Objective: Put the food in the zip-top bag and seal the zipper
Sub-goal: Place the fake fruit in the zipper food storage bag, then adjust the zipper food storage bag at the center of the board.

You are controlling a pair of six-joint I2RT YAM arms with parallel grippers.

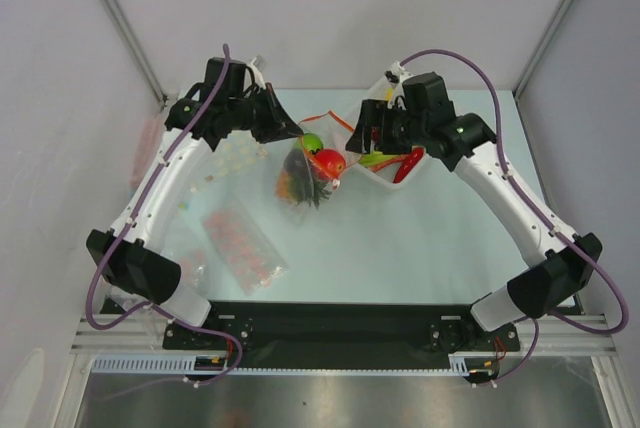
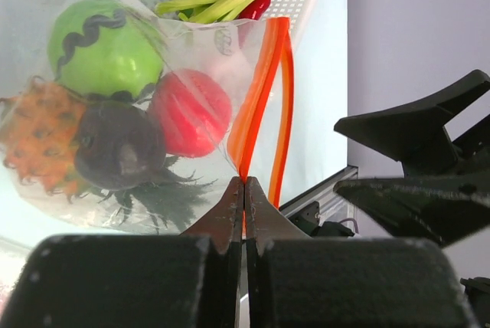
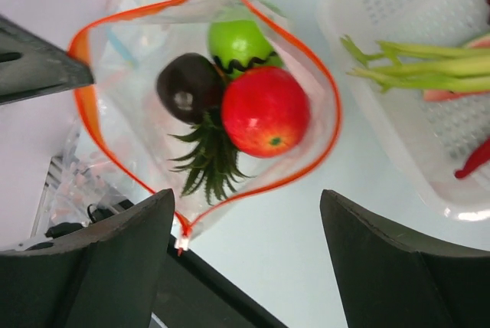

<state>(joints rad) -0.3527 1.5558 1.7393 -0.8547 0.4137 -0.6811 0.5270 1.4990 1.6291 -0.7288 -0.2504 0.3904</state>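
Observation:
The clear zip-top bag (image 1: pixel 297 186) hangs with its mouth open. Inside are the red fruit (image 3: pixel 264 109), the green fruit (image 3: pixel 241 41), the orange pineapple (image 2: pixel 38 140) with its green crown (image 3: pixel 210 159), and a dark round piece (image 3: pixel 187 86). My left gripper (image 2: pixel 245 184) is shut on the middle of one side of the orange-red zipper (image 2: pixel 264 90) and holds the bag up; it also shows in the top view (image 1: pixel 293 132). My right gripper (image 3: pixel 246 198) is open and empty just above the bag mouth, near the white zipper slider (image 3: pixel 182 245); it shows in the top view too (image 1: pixel 354 138).
A white basket (image 1: pixel 385 180) with a red chili (image 1: pixel 408 164) and green stalks (image 3: pixel 413 63) stands right of the bag, under the right arm. A packet of pink-red dots (image 1: pixel 243 240) and a sheet of white dots (image 1: pixel 235 158) lie at the left.

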